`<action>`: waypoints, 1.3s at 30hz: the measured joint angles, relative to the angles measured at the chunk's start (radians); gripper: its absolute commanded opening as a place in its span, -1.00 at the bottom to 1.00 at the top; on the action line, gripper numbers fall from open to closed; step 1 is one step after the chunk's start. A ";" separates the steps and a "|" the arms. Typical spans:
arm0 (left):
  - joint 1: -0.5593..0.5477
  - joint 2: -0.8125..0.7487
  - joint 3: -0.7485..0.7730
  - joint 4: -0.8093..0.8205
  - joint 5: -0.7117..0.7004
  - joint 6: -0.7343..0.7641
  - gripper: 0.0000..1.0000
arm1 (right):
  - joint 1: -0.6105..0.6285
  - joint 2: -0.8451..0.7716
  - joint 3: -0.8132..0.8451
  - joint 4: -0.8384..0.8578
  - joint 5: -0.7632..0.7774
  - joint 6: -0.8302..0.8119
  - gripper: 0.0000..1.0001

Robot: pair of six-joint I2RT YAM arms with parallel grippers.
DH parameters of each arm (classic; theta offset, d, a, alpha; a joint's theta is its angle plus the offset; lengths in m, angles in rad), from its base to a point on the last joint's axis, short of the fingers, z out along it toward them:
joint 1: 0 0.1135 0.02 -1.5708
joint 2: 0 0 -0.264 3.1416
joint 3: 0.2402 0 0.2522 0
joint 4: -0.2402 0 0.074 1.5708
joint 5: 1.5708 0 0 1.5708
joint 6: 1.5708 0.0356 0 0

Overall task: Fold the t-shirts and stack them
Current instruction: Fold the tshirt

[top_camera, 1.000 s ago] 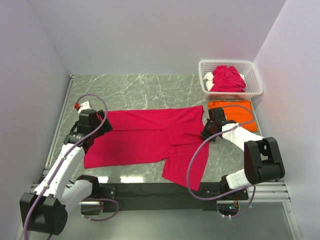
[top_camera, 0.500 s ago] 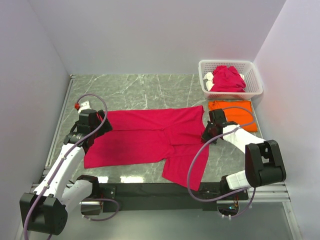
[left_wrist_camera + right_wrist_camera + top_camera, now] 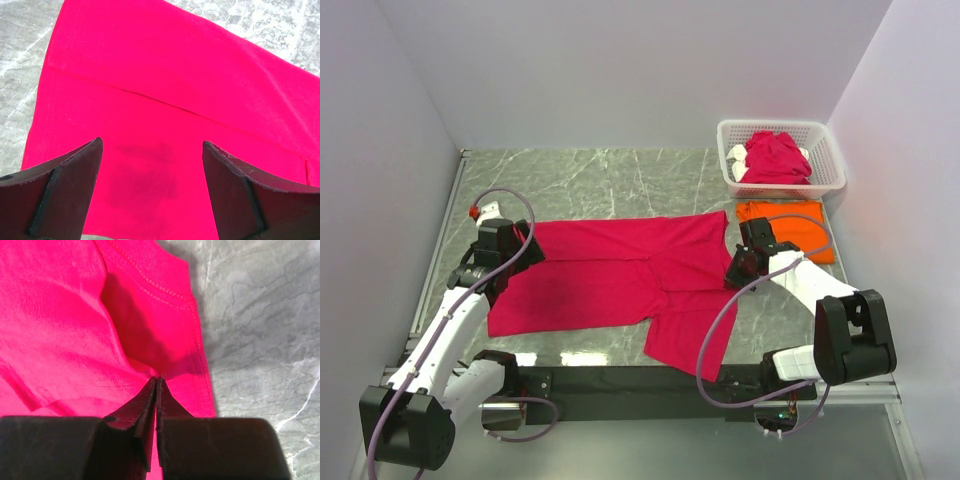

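A crimson-pink t-shirt [image 3: 610, 270] lies spread flat across the middle of the marble table, with one part hanging towards the near edge. My right gripper [image 3: 733, 270] sits at its right edge, shut on a pinched fold of the cloth [image 3: 157, 378] beside the stitched hem [image 3: 192, 340]. My left gripper [image 3: 523, 254] hovers over the shirt's left end, open, with only flat cloth [image 3: 165, 90] between its fingers [image 3: 75, 175]. An orange t-shirt [image 3: 790, 225] lies folded at the right. Another crimson t-shirt [image 3: 775, 158] is bunched in the basket.
The white lattice basket [image 3: 828, 165] stands at the back right corner, just behind the orange shirt. Grey walls close in the table on the left, back and right. Bare marble [image 3: 600, 180] shows behind the spread shirt.
My right gripper's jaws have closed on the shirt's right edge, and that arm's elbow has swung slightly lower and to the right. The left arm has not moved.
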 measured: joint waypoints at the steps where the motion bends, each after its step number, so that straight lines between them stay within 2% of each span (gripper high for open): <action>1: 0.000 0.000 0.000 0.000 0.000 0.000 0.72 | 0.000 0.000 -0.002 0.000 -0.005 0.000 -0.83; 13: 0.005 0.053 0.000 0.000 0.000 -0.019 0.69 | 0.000 -0.058 -0.009 -0.031 -0.017 -0.005 -0.55; 14: 0.009 0.063 0.002 -0.001 0.000 -0.023 0.69 | 0.000 -0.066 -0.001 -0.041 -0.016 -0.008 -0.46; 18: 0.043 0.159 0.063 -0.015 -0.001 -0.028 0.65 | 0.000 -0.079 0.060 -0.050 -0.011 -0.032 -0.43; 22: 0.098 0.303 0.170 0.003 -0.002 -0.036 0.56 | 0.000 -0.063 0.136 0.010 -0.013 -0.047 -0.45; 31: 0.214 0.676 0.366 0.069 0.009 -0.095 0.30 | -0.005 0.220 0.309 0.290 -0.029 -0.024 -0.45; 39: 0.274 0.859 0.425 0.078 0.024 -0.137 0.23 | -0.064 0.484 0.392 0.360 -0.027 0.042 -0.37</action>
